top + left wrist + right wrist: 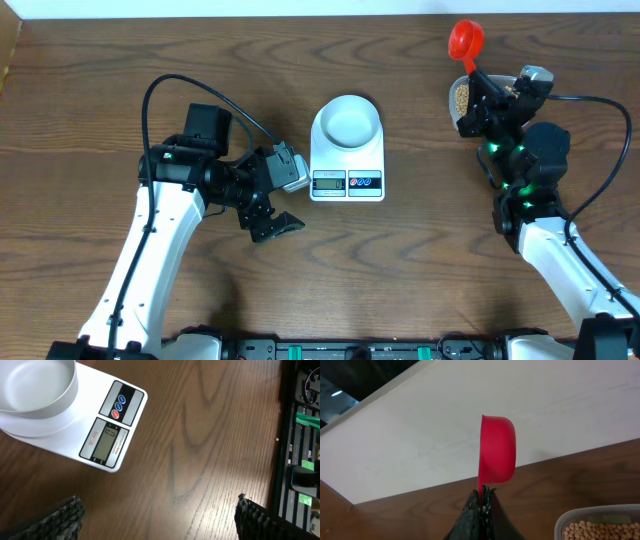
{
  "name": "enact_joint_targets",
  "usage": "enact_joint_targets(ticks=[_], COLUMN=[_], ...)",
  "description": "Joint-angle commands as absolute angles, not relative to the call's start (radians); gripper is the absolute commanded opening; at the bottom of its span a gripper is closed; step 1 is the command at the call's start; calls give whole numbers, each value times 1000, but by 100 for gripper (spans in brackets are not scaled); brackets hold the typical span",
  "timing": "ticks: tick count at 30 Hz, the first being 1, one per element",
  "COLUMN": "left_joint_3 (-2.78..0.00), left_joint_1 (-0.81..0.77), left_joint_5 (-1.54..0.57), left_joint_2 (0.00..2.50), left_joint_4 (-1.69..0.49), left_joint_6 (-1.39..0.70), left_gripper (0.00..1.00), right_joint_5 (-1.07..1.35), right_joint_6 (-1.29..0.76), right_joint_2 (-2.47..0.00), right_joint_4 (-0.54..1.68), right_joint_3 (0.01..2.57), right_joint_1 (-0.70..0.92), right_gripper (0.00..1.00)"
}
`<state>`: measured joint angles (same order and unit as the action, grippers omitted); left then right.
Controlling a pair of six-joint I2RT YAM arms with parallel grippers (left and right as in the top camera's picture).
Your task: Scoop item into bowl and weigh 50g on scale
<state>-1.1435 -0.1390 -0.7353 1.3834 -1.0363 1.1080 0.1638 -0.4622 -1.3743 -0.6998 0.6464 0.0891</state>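
The scale (pixel 347 160) is the reference point; it rests flat on the wooden table (pixel 420 260), with its display (pixel 106 442) and three round buttons (pixel 119 406) on the edge nearest the robot. The bowl (pixel 347 120) sits on the scale platform, behind the display.

Left gripper (pixel 292 200): positioned just left of the scale's front corner, near but not touching it. In the left wrist view its jaws stand wide apart, with bare table between the ribbed fingertips (pixel 65 516). Nothing is held.

Right gripper (pixel 478 95): positioned well to the right of the scale, toward the far edge of the table. Its jaws are clamped together on the handle of the red scoop (pixel 465 38). In the right wrist view the scoop stands upright above the fingertips, seen side-on, so its contents cannot be determined.

The beans (pixel 600 530) lie in a clear plastic tub (pixel 460 95), which stands on the table well to the right of the scale, below the right gripper.
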Motion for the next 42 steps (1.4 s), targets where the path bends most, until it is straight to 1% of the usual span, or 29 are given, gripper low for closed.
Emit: enact_joint_targets(ticks=[1,6,10,13,14,17,22,26,29,32,38,39,42], left_joint_3=[-1163,-1163,-1163,-1163,-1163,-1163,-1163,-1163,-1163,-1163,-1163,-1163,-1163], left_joint_1=[-136,-136,-134,-133,-133,-129,-127,-108,-81,-51,-41,-39,-26], left_joint_5=[-759,-713,-752,-804,-820,-824,-820,-793,-794,-794,-797,-796,-796], left_joint_2=[1380,1380,1380,1380,1380,1380,1380,1380,1380,1380,1380,1380,1380], left_joint_4=[-1039,-1040,-1036,-1065,-1094,-1162,-1168,-1130,-1092,-1041,-1041,-1013,-971], left_joint_6=[1129,1129,1135,1208,1264,1350,1362,1361,1330,1250,1246,1152,1032], left_gripper=[98,98,98,98,98,98,98,98,98,98,98,98,98], right_joint_5=[163,163,163,163,163,163,163,163,163,163,163,163,164], right_joint_6=[-447,-447,-446,-447,-447,-447,-447,-447,-447,-447,-447,-447,-447], right_joint_2=[-1377,-1377,-1377,-1377,-1377,-1377,-1377,-1377,-1377,-1377,-1377,-1377,-1377], right_joint_4=[-703,-703,-702,-702,-702,-701,-699,-699,-699,-699,-698,-698,-698], right_joint_3=[672,672,672,672,672,672,672,672,672,672,672,672,672], right_joint_1=[86,86,86,86,86,86,86,86,86,86,86,86,86], right_gripper=[1,1,1,1,1,1,1,1,1,1,1,1,1])
